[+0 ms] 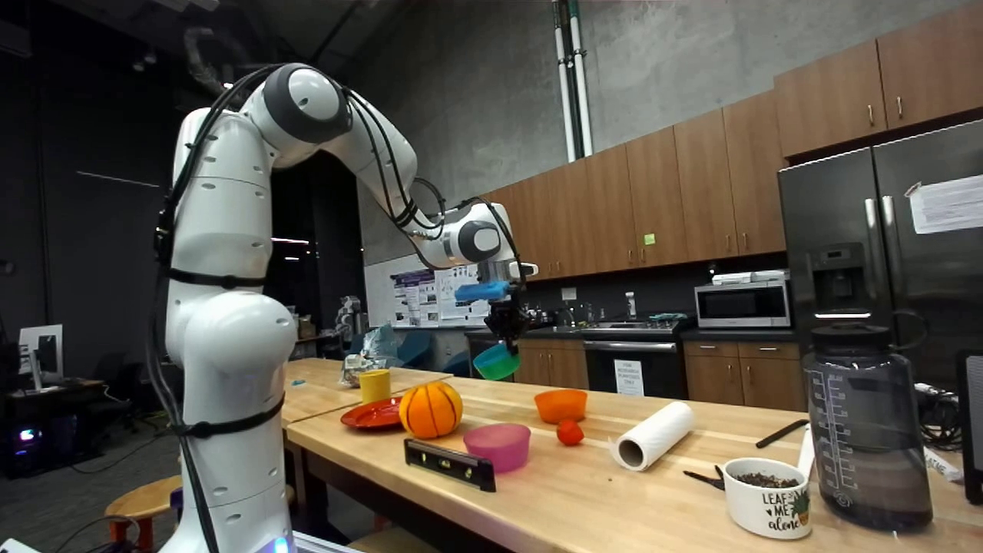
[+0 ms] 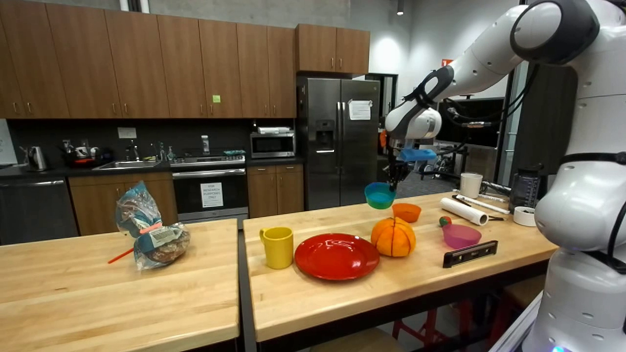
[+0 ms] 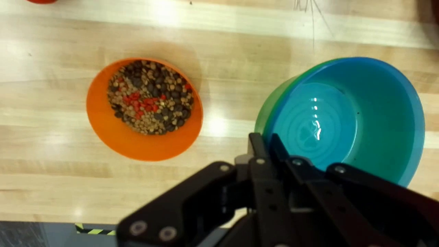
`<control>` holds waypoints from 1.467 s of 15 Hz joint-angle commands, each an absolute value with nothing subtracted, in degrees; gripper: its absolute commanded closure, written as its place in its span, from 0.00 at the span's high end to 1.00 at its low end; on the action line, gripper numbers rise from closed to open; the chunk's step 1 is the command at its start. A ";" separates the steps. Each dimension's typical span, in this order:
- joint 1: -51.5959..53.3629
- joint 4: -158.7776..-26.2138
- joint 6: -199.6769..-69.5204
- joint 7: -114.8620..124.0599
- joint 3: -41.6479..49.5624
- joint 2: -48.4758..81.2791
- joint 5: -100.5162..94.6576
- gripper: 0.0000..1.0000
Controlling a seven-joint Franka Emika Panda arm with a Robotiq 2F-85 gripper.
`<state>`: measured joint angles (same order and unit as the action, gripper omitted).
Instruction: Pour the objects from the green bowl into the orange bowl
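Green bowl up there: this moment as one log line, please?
gripper: clamping green bowl; green bowl: above table, only dark specks showing inside; orange bowl: holding mixed bean-like pieces; pour: apparently done

Premises: a research lab fitted with a kitchen. From where I stand: wooden wall cabinets [image 2: 137,63], a two-door refrigerator [image 2: 320,173], microwave [image 2: 272,145], sink [image 2: 127,165], and an oven [image 2: 187,193] bearing the notice [image 2: 212,195] "For research purposes only". Printed posters [image 1: 415,298] hang beyond; a robot arm [image 1: 223,223] stands beside the tabletop [image 2: 313,298].
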<state>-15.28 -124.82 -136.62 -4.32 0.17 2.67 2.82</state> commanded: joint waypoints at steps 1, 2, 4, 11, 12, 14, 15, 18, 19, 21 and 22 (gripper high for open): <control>-12.20 -123.24 -131.47 -10.74 3.07 3.81 5.45 0.01; -11.75 -123.31 -131.08 -11.98 3.36 4.23 5.97 0.01; -11.11 -123.76 -132.41 -14.19 3.68 5.51 6.61 0.01; -10.58 -122.35 -135.52 -18.87 2.88 11.17 8.84 0.01; -10.52 -121.84 -135.28 -18.91 2.74 11.86 9.11 0.01; -10.52 -121.10 -135.08 -19.04 2.52 12.78 9.40 0.01; -10.48 -120.74 -135.02 -19.03 2.42 13.16 9.58 0.01; -10.56 -120.08 -134.89 -19.16 2.18 13.69 9.43 0.01; -10.58 -120.04 -135.18 -19.15 2.19 13.69 9.20 0.31; -10.73 -120.06 -135.30 -19.45 2.22 13.43 9.18 0.36; -10.76 -120.10 -135.38 -19.65 2.26 13.14 9.07 0.42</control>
<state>-10.80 -120.77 -135.58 -17.72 1.95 13.47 8.14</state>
